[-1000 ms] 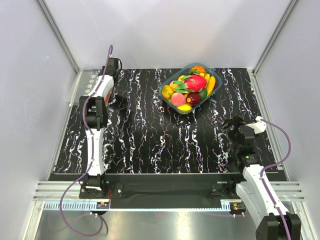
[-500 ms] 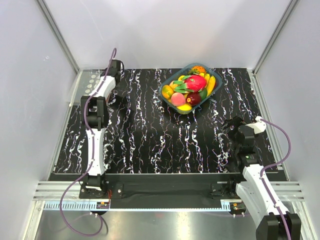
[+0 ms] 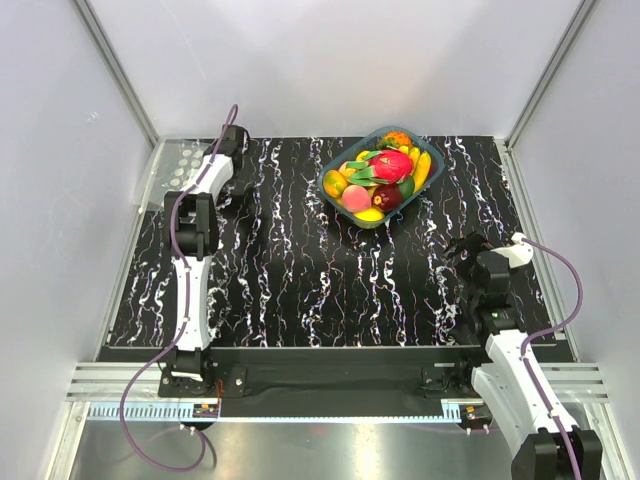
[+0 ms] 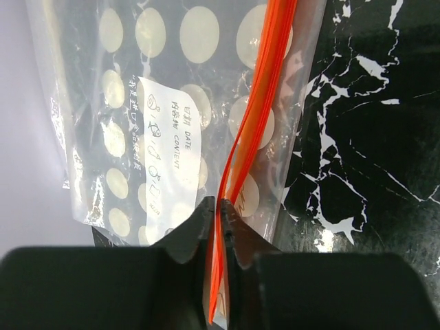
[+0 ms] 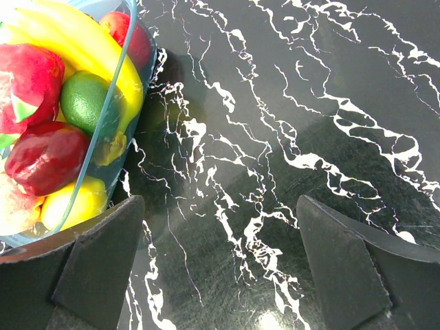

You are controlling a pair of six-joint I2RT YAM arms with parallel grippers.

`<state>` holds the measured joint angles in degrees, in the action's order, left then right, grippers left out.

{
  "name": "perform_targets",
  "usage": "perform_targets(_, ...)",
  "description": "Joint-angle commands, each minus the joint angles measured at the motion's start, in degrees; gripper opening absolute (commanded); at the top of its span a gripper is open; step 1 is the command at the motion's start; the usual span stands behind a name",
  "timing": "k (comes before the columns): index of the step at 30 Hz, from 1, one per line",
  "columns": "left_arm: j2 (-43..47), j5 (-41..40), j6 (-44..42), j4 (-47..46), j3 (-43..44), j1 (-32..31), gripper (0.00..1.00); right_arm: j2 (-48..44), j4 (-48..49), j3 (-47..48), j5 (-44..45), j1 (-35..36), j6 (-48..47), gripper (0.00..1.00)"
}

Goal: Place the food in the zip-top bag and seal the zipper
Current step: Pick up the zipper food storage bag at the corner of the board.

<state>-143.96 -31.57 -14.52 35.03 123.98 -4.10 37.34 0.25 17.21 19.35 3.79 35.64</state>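
Black, white-veined table (image 3: 300, 260) with two arms, one clear bag (image 4: 165, 137) and one teal tray (image 3: 335, 190) of toy food (image 3: 385, 170).

Left gripper (image 4: 218, 206): reaches to the far left corner of the table. Its two fingers are pinched almost together on the zipper (image 4: 265, 89), two orange strips that run up and away from the fingertips along the bag's edge. The bag lies flat, partly over the table's left edge. It carries one white label, and pale round dots show through the plastic.

Right gripper (image 5: 220, 254): hangs above bare table at the near right with its two fingers spread wide, holding nothing.

All the food sits piled in the tray at the far centre-right, well apart from the bag. The right wrist view shows one banana (image 5: 69, 34), one green fruit (image 5: 86, 100), one dark red fruit (image 5: 41, 155) and one yellow fruit (image 5: 75, 203) along the near rim (a red apple, a dragon fruit and a peach also show; the rest of the pile is cropped).
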Motion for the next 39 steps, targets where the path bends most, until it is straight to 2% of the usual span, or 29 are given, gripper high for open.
perform_targets(1, 1.0, -1.3, -0.9, -1.4, 1.7, -0.1, 0.10, -0.2, 1.1, 0.6, -0.1, 0.0, 0.0, 1.00)
perform_targets(3, 1.4, -1.0, -0.9, -1.7, 1.4, 0.0, 0.04, -0.1, 1.2, 0.5, -0.1, 0.0, 0.0, 1.00)
perform_targets(4, 1.4, -1.1, -0.9, -1.8, 1.4, 0.1, 0.05, 0.0, 1.2, 0.5, -0.1, 0.0, 0.0, 1.00)
perform_targets(5, 1.4, -1.2, -0.8, -1.7, 1.4, 0.1, 0.09, 0.1, 1.2, 0.5, -0.1, 0.0, 0.0, 1.00)
perform_targets(7, 1.2, -1.6, -0.5, -2.0, 0.9, 0.2, 0.34, 0.2, 1.2, 0.6, -0.2, 0.0, 0.0, 1.00)
perform_targets(10, 0.8, -1.2, -0.8, -1.7, 0.7, 0.1, 0.41, 0.4, 1.3, 0.7, -0.4, -0.1, -0.2, 1.00)
perform_targets(13, 0.6, -1.1, -0.5, -1.5, 1.0, 0.3, 0.41, 0.5, 1.4, 0.7, -0.4, 0.0, -0.2, 1.00)
perform_targets(16, 0.3, -0.9, -0.5, -1.0, 1.4, 0.5, 0.32, 0.5, 1.4, 0.6, -0.4, 0.0, -0.2, 1.00)
perform_targets(18, 0.0, -0.6, -0.5, -0.3, 2.1, 0.7, 0.14, 0.6, 1.5, 0.6, -0.5, 0.0, -0.1, 1.00)
perform_targets(19, -0.1, -0.5, -0.4, -0.2, 2.2, 0.8, 0.02, 0.5, 1.5, 0.6, -0.5, 0.0, -0.2, 1.00)
perform_targets(20, -0.1, -0.4, -0.4, -0.2, 2.2, 0.9, 0.00, 0.6, 1.5, 0.6, -0.5, -0.1, -0.3, 1.00)
perform_targets(28, 5.4, 2.7, 4.1, 0.0, 1.6, 0.8, 0.00, 1.2, 1.9, 0.7, -0.7, -0.1, -0.3, 1.00)
perform_targets(32, 13.7, 5.2, 7.7, -5.9, -7.1, -0.9, 0.00, 1.4, 2.1, 0.6, -0.9, 0.0, -0.3, 1.00)
perform_targets(39, 23.6, 10.9, 16.8, -6.5, -16.9, -4.2, 0.00, 1.9, 2.6, 0.8, -1.9, 0.0, -0.7, 1.00)
